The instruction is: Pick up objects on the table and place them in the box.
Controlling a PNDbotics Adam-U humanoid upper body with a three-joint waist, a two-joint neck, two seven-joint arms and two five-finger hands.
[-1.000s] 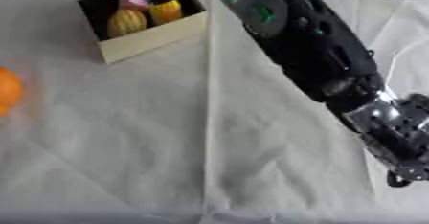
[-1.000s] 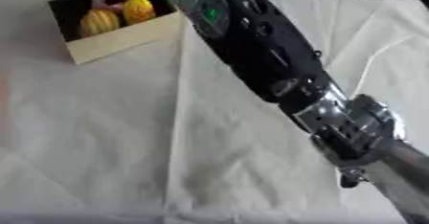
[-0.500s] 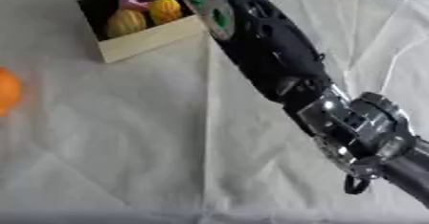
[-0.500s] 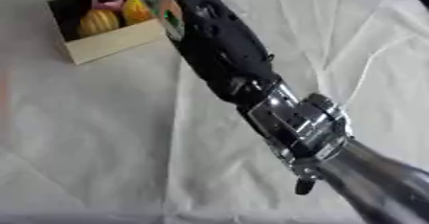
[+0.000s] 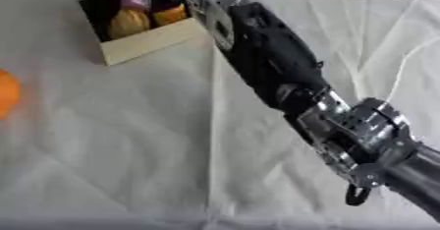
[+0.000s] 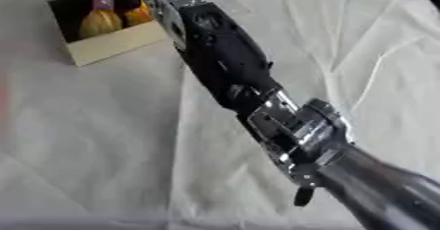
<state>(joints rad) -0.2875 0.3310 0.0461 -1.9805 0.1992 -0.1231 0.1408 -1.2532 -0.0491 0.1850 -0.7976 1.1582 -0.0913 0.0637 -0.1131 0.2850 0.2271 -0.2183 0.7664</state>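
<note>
Right arm swung lower over creased white cloth; box far-left; fingers' state unclear.

Creased white cloth over the table, dark far edge.

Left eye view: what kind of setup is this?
Likely a lab tabletop for pick-and-place trials: a white cloth over the table, a small box already holding fruit-like items, an orange left out, the right arm reaching in.

table: white cloth | box far left | orange thing left edge
</note>
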